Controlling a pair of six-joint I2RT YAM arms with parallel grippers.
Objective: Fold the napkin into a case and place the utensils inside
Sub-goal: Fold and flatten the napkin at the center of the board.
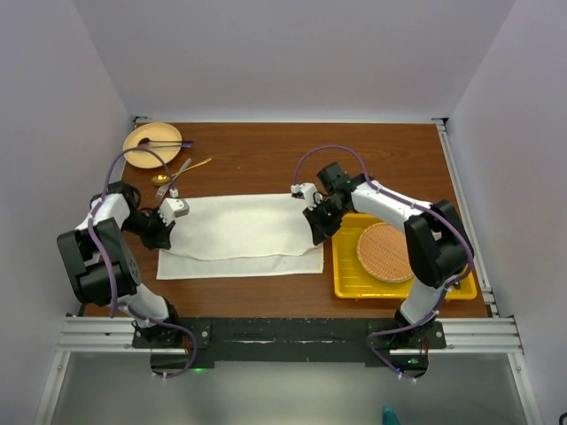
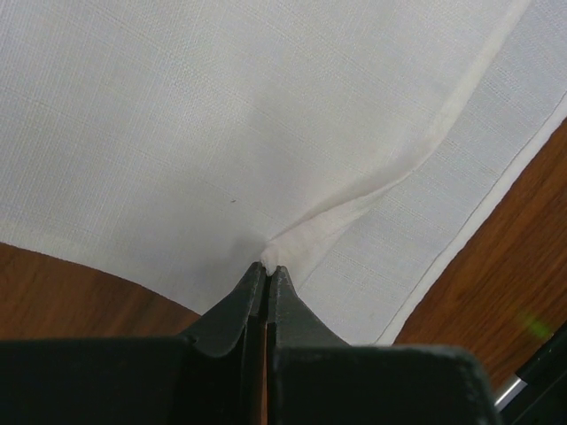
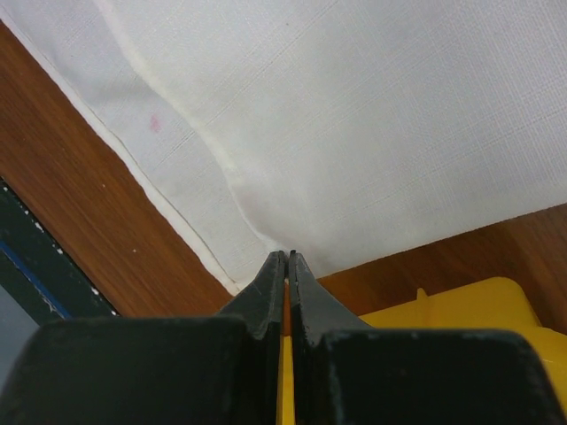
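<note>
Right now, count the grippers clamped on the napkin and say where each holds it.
2. The left gripper is shut on the napkin at its left end; the right gripper is shut on it at the right end, beside the yellow tray.

Diffuse overhead light, soft shadows noted. The cream-white cloth napkin (image 2: 221, 133) is rendered sharp, nearly washed out; the black left gripper (image 2: 267, 268) is blurred at its base, possibly from closeness.

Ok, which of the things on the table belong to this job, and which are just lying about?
Job: napkin, pinched at its ends by the left gripper and right gripper; gold utensils.
Lying about: plate; yellow tray; woven mat.
</note>
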